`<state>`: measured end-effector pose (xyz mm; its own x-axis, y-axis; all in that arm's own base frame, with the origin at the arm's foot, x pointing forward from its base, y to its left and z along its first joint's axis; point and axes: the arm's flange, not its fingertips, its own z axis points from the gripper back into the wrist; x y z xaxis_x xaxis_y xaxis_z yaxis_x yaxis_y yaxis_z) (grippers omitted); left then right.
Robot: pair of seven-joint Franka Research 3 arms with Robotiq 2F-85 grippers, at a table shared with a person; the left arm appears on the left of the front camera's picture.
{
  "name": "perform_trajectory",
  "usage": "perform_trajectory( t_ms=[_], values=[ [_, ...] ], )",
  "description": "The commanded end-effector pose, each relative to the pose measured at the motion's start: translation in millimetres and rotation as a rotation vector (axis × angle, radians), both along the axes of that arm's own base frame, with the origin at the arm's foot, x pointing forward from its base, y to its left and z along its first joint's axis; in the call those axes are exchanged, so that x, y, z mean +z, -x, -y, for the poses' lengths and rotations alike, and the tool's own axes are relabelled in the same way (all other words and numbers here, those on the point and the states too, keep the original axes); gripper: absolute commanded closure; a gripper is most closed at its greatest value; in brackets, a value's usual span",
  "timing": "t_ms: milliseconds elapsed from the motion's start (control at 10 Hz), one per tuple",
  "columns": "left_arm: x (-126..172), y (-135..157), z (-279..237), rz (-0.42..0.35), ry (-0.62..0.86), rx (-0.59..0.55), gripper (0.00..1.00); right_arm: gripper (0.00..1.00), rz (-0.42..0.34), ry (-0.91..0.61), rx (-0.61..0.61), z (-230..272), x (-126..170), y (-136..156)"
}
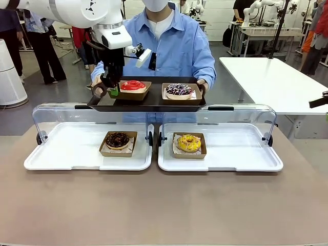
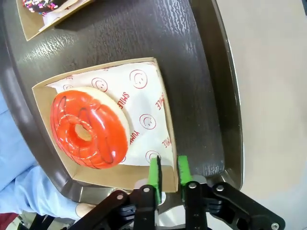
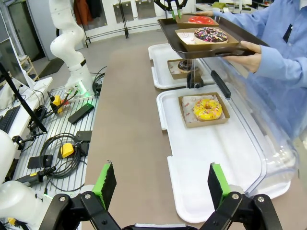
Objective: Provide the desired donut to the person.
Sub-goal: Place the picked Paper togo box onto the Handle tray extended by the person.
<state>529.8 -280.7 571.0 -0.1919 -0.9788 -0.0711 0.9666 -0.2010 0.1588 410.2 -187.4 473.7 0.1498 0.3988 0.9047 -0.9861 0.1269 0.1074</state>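
My left end effector [image 2: 167, 168] is clenched on the red donut's box [image 2: 158, 91] edge at 6 o'clock; I should release gently onto the person's tray [image 1: 148, 104].

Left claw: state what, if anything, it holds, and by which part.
The left claw pinches the cardboard tray under the red-glazed donut, gripping its rim near one corner, over the dark serving tray the person holds.

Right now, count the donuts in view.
4: a red donut and a sprinkled donut on the person's tray; a chocolate donut and a yellow donut on the white trays.
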Motion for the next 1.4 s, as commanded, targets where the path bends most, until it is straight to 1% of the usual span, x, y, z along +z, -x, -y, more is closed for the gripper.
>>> perform_trajectory(
  t_ms=[0, 200, 300, 400, 900, 1100, 1300],
  values=[
    [4.2, 1.7, -2.1, -0.007, 0.017, 0.001, 0.00, 0.00, 0.003, -0.008, 0.004, -0.6, 0.6, 0.4],
    [3.7, 3.1, -2.8, -0.006, 0.023, -0.008, 0.00, 0.00, 0.003, -0.008, 0.004, -0.6, 0.6, 0.4],
    [4.3, 2.8, -3.0, -0.007, 0.023, -0.014, 0.10, 0.00, 0.003, -0.008, 0.004, -0.6, 0.6, 0.4],
    [4.4, 3.9, -3.4, -0.006, 0.027, -0.015, 0.00, 0.00, 0.003, -0.008, 0.004, -0.6, 0.6, 0.4],
    [8.3, 9.1, -6.6, -0.011, 0.031, -0.035, 0.00, 0.00, 0.003, -0.008, 0.004, -0.6, 0.6, 0.4],
    [17.5, 29.6, -20.1, -0.011, 0.001, -0.064, 0.00, 0.00, 0.003, -0.008, 0.004, -0.6, 0.6, 0.4],
    [17.6, 63.2, -57.4, -0.016, -0.029, -0.096, 0.00, 0.00, 0.003, -0.008, 0.004, -0.6, 0.6, 0.4]
  ],
)
